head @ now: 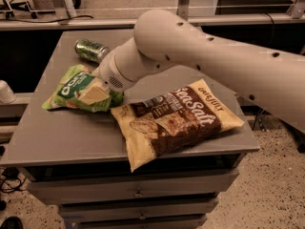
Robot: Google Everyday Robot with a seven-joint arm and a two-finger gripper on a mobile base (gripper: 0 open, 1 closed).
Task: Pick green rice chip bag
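Grey metal desk [71,137] with drawers [138,194] is standing on a speckled floor [267,194], and a railing is running across the far side. I am reaching in from the right with my thick cream arm [200,46], bending it down toward the left part of the desk. My hand [95,93] is resting on top of the green rice chip bag [66,88], and I cannot tell whether it is spread or closed on the bag. That small crinkled bag is lying flat at the left of the desk. Just beyond it, a green can [90,50] is lying on its side. Touching the green bag's right edge, a larger cream-and-brown Sea Salt bag [174,120] is lying flat, its near corner hanging over the desk's near edge.
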